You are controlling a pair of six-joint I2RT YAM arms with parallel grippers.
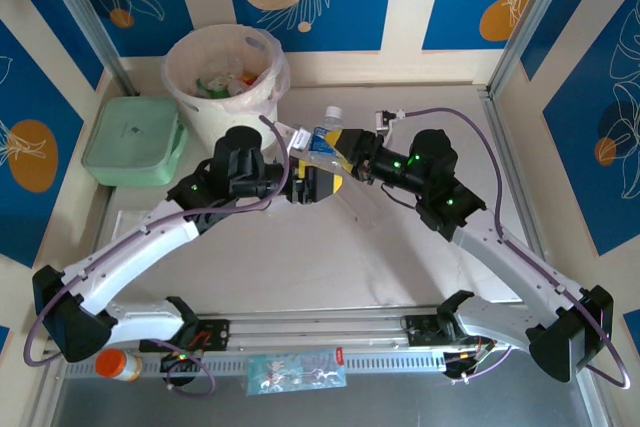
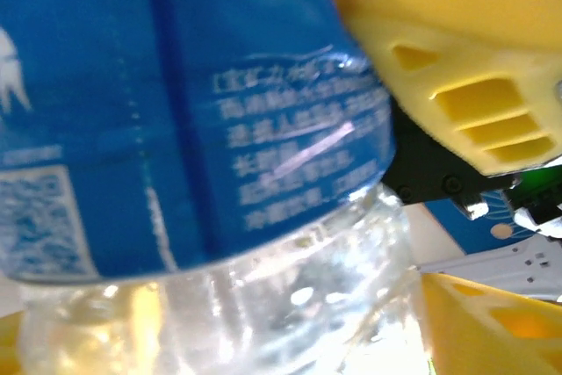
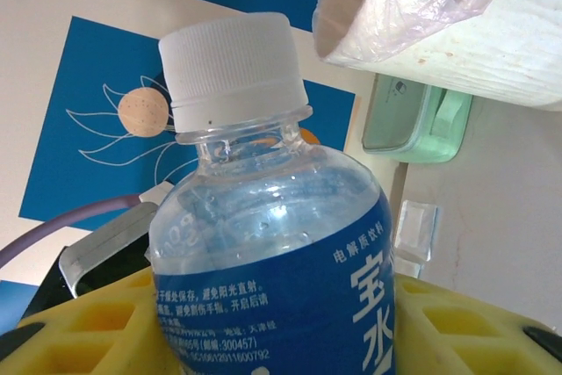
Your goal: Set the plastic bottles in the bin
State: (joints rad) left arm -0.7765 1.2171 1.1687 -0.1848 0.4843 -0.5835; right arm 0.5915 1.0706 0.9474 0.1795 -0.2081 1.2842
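A clear plastic bottle (image 1: 322, 137) with a blue label and white cap hangs tilted above the table's middle, between both arms. My right gripper (image 1: 347, 154) is shut on its labelled body (image 3: 272, 252), a yellow finger (image 3: 97, 322) on each side. From the left, my left gripper (image 1: 316, 175) is closing on the clear lower end (image 2: 263, 305), its yellow fingers (image 2: 479, 322) at the bottle's sides. The cream bin (image 1: 180, 52) with its liner bag stands at the back left, beyond the bottle, with several bottles (image 1: 228, 82) inside. Its wall (image 3: 457, 32) shows in the right wrist view.
A pale-green lidded box (image 1: 133, 140) sits left of the bin. An orange-capped jar (image 1: 118, 364) and a flat printed packet (image 1: 295, 370) lie by the arm bases at the near edge. A small clear plastic block (image 3: 414, 230) stands on the table beyond the bottle.
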